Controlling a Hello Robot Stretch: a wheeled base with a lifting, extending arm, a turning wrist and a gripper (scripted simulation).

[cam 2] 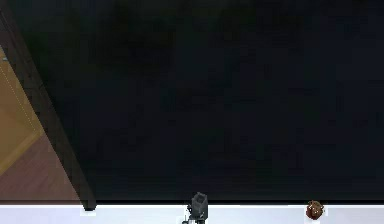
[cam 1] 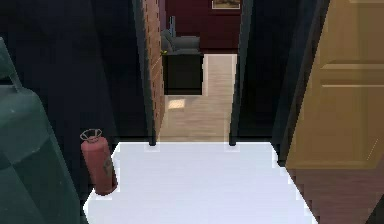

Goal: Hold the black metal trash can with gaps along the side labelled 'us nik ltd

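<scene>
At 12 o'clock in the forward view, an open doorway leads to a further room with a dark cabinet. Where the black trash can stands cannot be told, so the step in hand is judged to be search: drive through squarely, clear of the wooden door leaf at 2 o'clock and the red fire extinguisher at 8 o'clock. The dark green bulky body at 9 o'clock may be a container, but its opening and contents cannot be made out, and the gripper's state cannot be told.
</scene>
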